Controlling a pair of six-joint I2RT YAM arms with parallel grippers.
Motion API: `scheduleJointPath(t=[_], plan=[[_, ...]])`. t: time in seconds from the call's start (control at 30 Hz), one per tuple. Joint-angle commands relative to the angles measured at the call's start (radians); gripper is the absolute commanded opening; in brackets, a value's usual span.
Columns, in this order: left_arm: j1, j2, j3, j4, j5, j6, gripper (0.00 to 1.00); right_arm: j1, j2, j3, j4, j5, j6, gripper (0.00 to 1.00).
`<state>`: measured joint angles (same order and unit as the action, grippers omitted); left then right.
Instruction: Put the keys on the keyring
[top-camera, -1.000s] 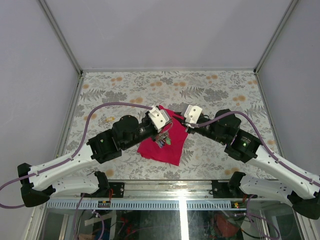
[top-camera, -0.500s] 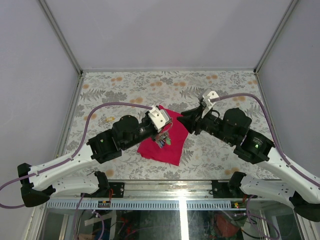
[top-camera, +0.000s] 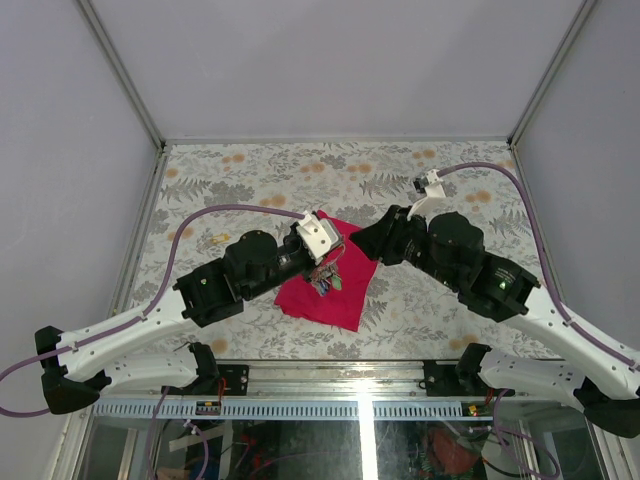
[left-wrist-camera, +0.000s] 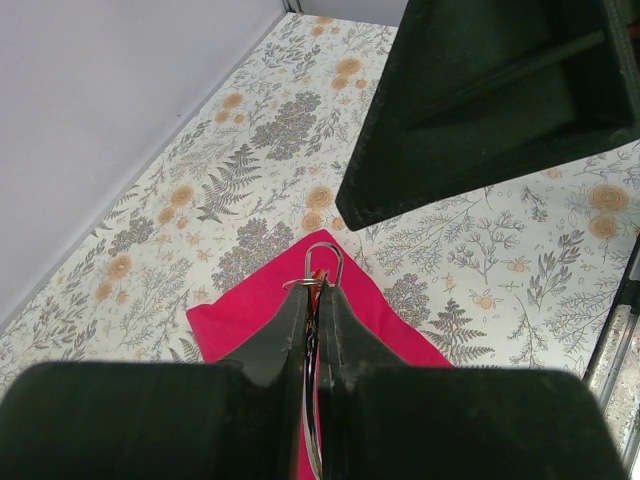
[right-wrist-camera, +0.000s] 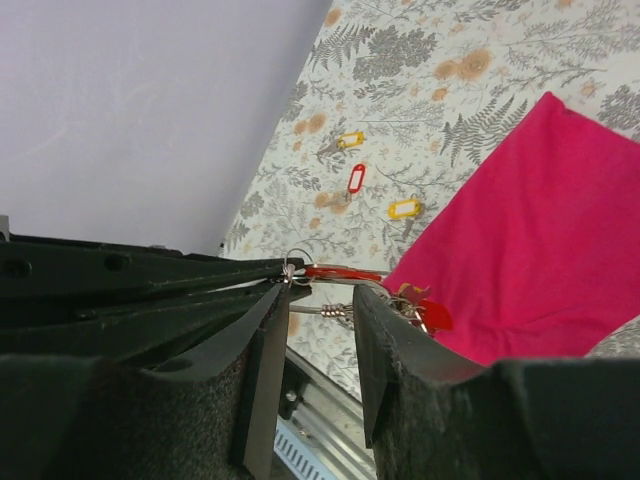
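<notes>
1. Top external view: over the last second my right tool (top-camera: 365, 238) has rolled at the wrist and pulled back a little from the magenta cloth (top-camera: 340, 295). Its fingers have parted to a middling gap and grip nothing that I can see.
2. My left tool (left-wrist-camera: 315, 300) has not moved. It stays pinched tight on the keyring (left-wrist-camera: 322, 262), held over the cloth.
3. I judge that the right tool has let go to take a new hold, so no key is being threaded now.
4. The bunch under the ring is a jumble, and I cannot tell whether it touches the cloth. My right arm's dark body blocks much of the left wrist view. I can pick out no loose keys, only three small tags (right-wrist-camera: 355, 178) on the worktop (top-camera: 250, 170).
</notes>
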<state>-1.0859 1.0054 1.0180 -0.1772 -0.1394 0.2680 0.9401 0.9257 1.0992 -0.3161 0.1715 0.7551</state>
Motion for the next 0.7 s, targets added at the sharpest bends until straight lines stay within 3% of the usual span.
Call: scheduleJointPath(t=[0.0,0.23,0.67], plan=[[-0.003,-0.007,-0.001,0.075,-0.008,0.007,0.00,0.003,0.018,0.004,0.074,0.041,0.118,0.39],[-0.002,-0.005,-0.001,0.073,-0.007,0.007,0.00,0.003,0.056,0.005,0.107,0.019,0.135,0.38],[-0.003,-0.004,0.000,0.071,-0.004,0.007,0.00,0.004,0.085,0.000,0.142,-0.015,0.145,0.26]])
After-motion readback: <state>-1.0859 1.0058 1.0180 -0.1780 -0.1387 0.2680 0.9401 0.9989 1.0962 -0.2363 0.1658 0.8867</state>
